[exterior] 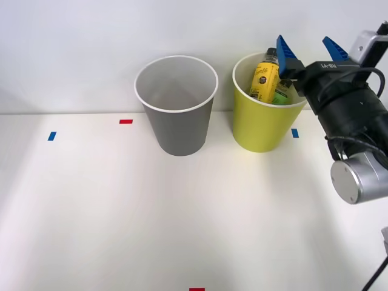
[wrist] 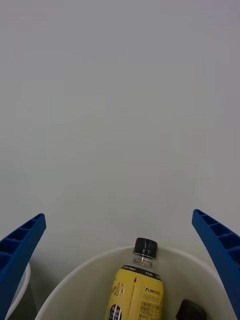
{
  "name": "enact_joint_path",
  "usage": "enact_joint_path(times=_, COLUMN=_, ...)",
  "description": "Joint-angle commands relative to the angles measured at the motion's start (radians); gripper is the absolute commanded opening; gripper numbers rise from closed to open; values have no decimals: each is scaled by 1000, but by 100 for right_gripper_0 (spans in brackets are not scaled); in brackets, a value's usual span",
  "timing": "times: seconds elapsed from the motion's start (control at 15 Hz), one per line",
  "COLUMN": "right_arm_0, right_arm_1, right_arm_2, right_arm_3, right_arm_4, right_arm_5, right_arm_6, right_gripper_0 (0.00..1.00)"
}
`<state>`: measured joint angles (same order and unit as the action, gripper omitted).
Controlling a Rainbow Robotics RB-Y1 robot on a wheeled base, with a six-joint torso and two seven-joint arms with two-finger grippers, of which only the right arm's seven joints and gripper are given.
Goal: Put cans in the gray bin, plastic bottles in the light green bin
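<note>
Two bins stand side by side at the back of a white desk (exterior: pixel 182 218), close to a pale wall. The gray bin (exterior: pixel 177 121) sits on the robot's left of the pair, its pale inside showing no contents from the front view. Just beside it, not touching, stands the light green bin (exterior: pixel 262 124), which holds both plastic bottles. The yellow-labelled bottle (exterior: pixel 264 80) leans inside it, its black cap rising a little above the white rim; the green-labelled bottle (exterior: pixel 282 93) lies lower, tucked next to it and partly hidden by the arm.

The right gripper (exterior: pixel 309 48) hangs over the far right edge of the light green bin, its two blue ribbed fingers (exterior: pixel 285 47) spread wide apart with nothing between them. From the right wrist view, the fingers frame the bin's white rim, the yellow-labelled bottle's cap and a second black cap (wrist: pixel 191 310) low beside it.

Small red tape marks (exterior: pixel 125 121) and blue tape marks (exterior: pixel 51 136) dot the desk.
</note>
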<state>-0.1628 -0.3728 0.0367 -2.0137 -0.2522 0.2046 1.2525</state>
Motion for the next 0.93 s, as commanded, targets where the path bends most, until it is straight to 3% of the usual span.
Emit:
enact_joint_path(times=0.07, right_arm_0=157, right_arm_1=6, right_arm_2=-8, right_arm_3=-146, right_arm_4=37, right_arm_5=-5, right_arm_6=1, right_gripper_0=100)
enact_joint_path(times=0.47, right_arm_0=499, right_arm_1=72, right_arm_2=-15, right_arm_3=-292, right_arm_4=134, right_arm_5=-215, right_arm_6=1, right_gripper_0=100)
enact_joint_path(times=0.93, right_arm_0=873, right_arm_1=126, right_arm_2=9, right_arm_3=-356, right_arm_4=148, right_arm_5=-425, right_arm_6=13, right_gripper_0=100)
